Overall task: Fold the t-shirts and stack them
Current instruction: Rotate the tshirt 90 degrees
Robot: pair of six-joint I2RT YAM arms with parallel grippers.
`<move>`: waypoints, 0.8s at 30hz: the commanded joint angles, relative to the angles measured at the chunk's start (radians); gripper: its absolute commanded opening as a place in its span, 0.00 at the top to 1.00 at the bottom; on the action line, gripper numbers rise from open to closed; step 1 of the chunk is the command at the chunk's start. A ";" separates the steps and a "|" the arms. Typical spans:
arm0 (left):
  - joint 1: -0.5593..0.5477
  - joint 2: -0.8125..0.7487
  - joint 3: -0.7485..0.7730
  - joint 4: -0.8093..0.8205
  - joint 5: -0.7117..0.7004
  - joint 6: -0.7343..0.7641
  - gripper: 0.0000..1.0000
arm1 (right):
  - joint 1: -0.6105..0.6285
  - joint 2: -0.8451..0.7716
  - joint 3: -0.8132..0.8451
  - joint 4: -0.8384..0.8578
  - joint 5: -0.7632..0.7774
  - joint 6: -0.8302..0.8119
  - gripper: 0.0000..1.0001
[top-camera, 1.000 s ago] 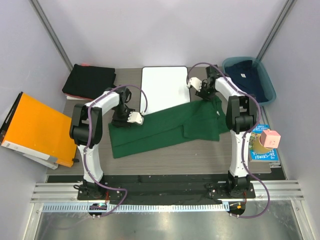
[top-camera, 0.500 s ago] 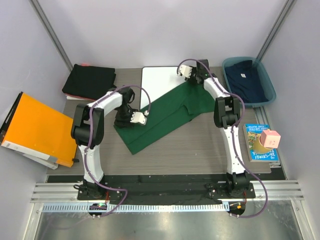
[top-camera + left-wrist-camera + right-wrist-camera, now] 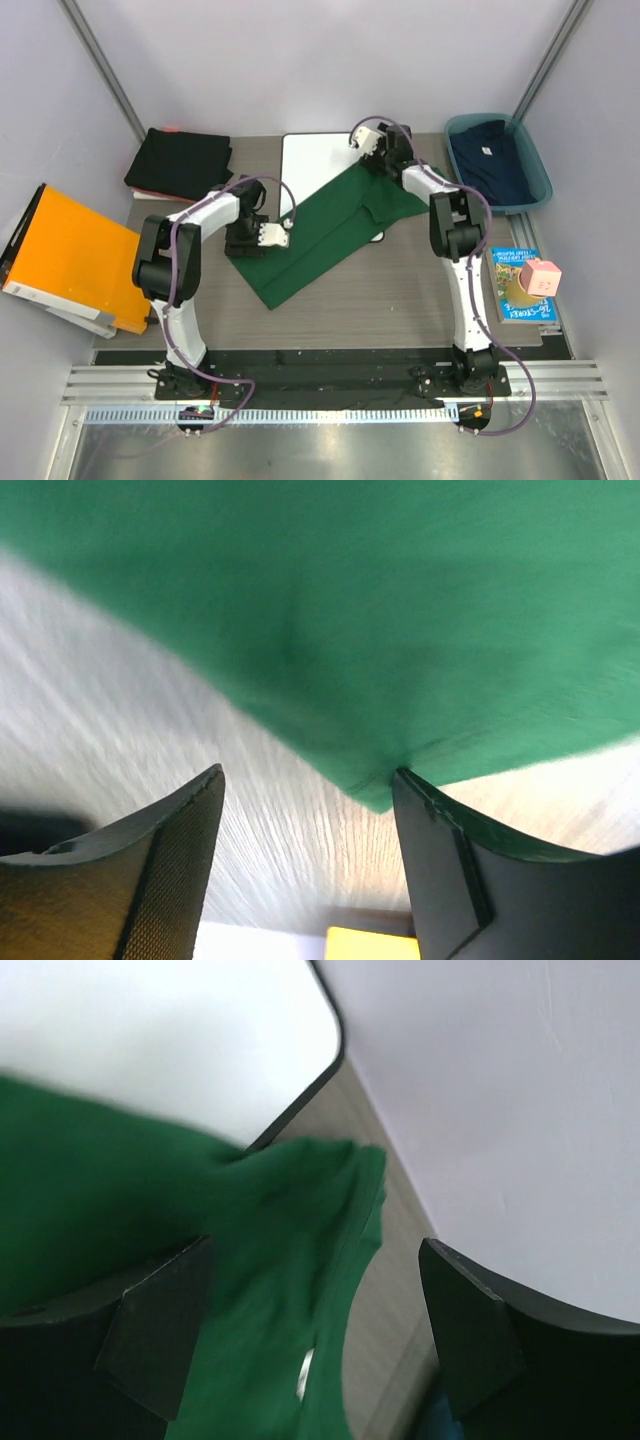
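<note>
The dark green t-shirt (image 3: pixel 325 230) lies folded into a long strip running diagonally across the table, its far end over the white board (image 3: pixel 315 165). My left gripper (image 3: pixel 255 240) stands open at the strip's near left edge. In the left wrist view a corner of the green cloth (image 3: pixel 385 790) touches the tip of the right finger (image 3: pixel 460 860), and bare table shows between the jaws. My right gripper (image 3: pixel 380 150) is open above the shirt's far end (image 3: pixel 300 1220). The cloth lies loose below its jaws. Black folded t-shirts (image 3: pixel 180 160) sit at the back left. A navy t-shirt (image 3: pixel 490 165) lies in a bin.
The teal bin (image 3: pixel 540 180) stands at the back right. An orange folder (image 3: pixel 70 255) lies on the left, against the left wall. A book with a pink cube (image 3: pixel 540 278) on it sits at the right. The back wall is close behind the right gripper.
The right gripper carried the shirt's far end left and back over the board, then opened and let it go. The strip swung to a diagonal. The left gripper widened slightly.
</note>
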 commanded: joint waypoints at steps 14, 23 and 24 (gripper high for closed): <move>0.229 -0.329 -0.272 0.413 0.065 -0.436 0.17 | 0.390 -0.723 -0.586 -0.842 -0.390 -0.299 0.13; 0.235 -0.434 -0.299 0.410 0.062 -0.512 0.16 | 0.616 -0.488 -0.394 -0.798 -0.459 -0.251 0.16; 0.235 -0.439 -0.297 0.409 0.060 -0.512 0.16 | 0.642 -0.473 -0.380 -0.798 -0.465 -0.254 0.16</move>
